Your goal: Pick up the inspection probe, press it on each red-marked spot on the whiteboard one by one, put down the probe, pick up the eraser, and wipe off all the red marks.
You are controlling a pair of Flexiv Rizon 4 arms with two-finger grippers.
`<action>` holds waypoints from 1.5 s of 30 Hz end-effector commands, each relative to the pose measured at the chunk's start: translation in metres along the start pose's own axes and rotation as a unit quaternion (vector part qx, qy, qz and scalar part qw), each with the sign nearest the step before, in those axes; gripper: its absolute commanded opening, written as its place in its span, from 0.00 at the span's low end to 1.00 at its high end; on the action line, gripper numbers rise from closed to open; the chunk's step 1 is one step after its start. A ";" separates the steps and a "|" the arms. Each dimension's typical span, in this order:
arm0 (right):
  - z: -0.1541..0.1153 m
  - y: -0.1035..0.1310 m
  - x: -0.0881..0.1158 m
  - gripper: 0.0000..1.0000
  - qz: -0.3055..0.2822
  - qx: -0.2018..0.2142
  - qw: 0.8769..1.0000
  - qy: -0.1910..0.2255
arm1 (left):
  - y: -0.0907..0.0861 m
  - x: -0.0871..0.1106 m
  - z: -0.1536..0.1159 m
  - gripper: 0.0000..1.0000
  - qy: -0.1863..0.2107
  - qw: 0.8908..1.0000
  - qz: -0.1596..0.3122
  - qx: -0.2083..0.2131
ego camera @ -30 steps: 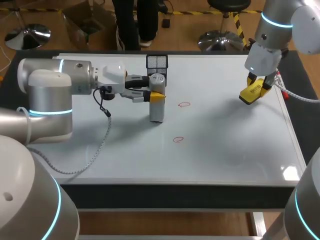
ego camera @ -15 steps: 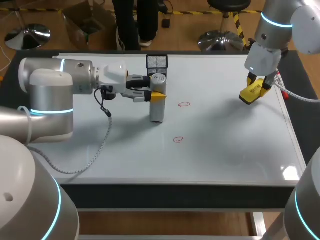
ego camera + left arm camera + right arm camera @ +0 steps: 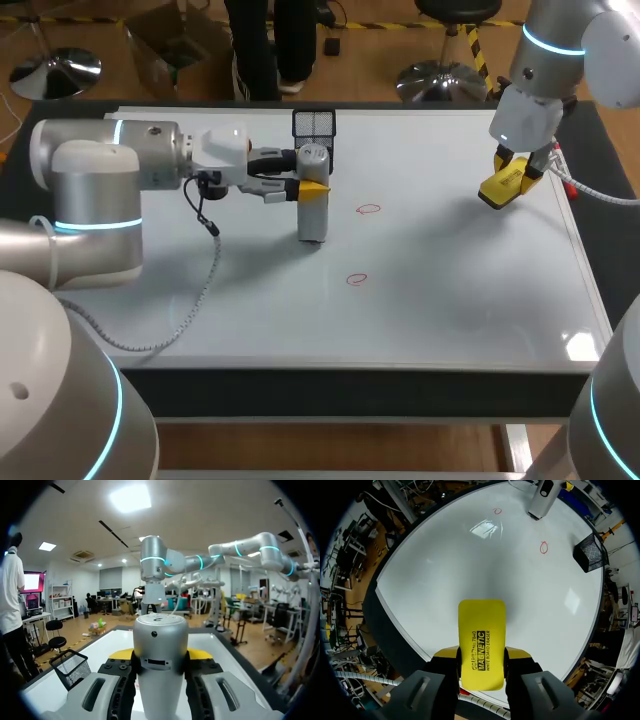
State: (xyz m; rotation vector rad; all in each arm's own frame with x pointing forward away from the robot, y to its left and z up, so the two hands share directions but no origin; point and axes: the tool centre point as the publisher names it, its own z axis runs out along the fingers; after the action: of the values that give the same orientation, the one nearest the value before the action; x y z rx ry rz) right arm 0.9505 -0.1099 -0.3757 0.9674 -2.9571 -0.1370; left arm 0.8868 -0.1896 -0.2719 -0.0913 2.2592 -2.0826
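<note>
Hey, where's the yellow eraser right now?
In the head view the yellow eraser is over the far right part of the whiteboard, held in the right gripper, well apart from the probe in the left gripper.

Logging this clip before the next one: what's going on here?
The left gripper has its fingers shut on the silver cylindrical probe, held upright beside the black mesh basket near the back of the whiteboard. The right gripper grips the yellow rectangular eraser over the board's right side. Two red circled marks are unerased, and the probe is on neither.
</note>
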 end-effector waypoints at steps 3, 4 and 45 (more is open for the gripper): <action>-0.001 0.000 0.000 0.00 0.000 0.002 1.000 0.001 | -0.011 0.016 -0.040 0.00 -0.036 0.999 -0.002 -0.002; -0.001 0.000 0.000 0.00 0.000 0.002 1.000 0.001 | -0.012 0.016 -0.047 0.00 -0.043 0.999 -0.005 -0.001; -0.001 0.000 0.000 0.00 0.000 0.002 1.000 0.001 | -0.004 0.058 -0.252 0.00 -0.241 0.971 -0.006 -0.012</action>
State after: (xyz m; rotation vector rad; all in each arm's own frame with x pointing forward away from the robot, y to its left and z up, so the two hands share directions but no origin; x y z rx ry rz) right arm 0.9505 -0.1099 -0.3757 0.9674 -2.9572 -0.1370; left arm 0.8194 0.0444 -0.2527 -0.5381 2.0030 -1.7961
